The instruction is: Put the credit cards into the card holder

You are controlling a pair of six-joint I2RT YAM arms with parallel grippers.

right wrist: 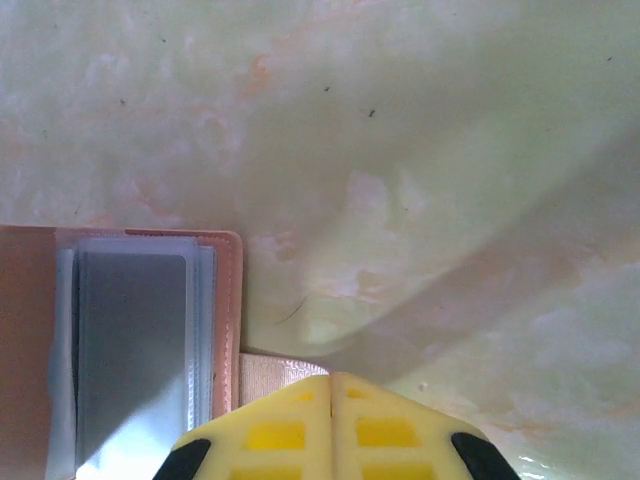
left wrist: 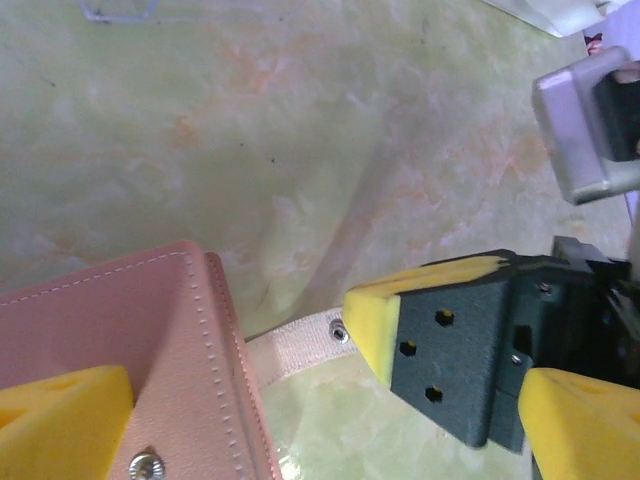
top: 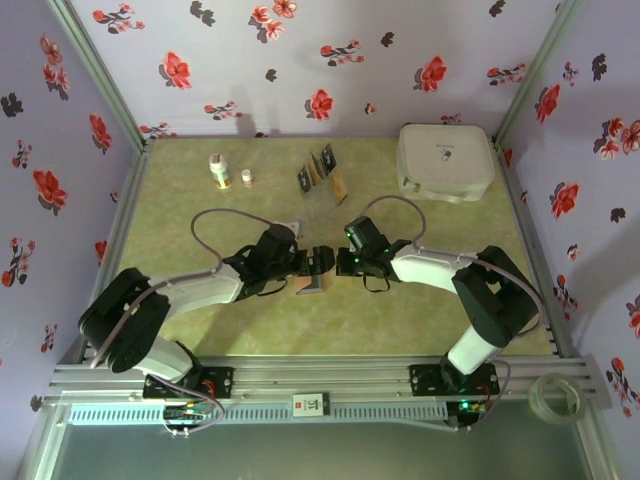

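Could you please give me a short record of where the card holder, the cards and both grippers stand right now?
card holder: lying open, clear pockets facing up
credit cards: upright in the rack, far centre
left gripper: open, astride the card holder's corner
right gripper: shut, tips over the strap

Card holder [top: 310,285] ctr, credit cards [top: 327,160] behind it.

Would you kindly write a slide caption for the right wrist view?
Right gripper, shut, tips over the strap of the open card holder on the green table.
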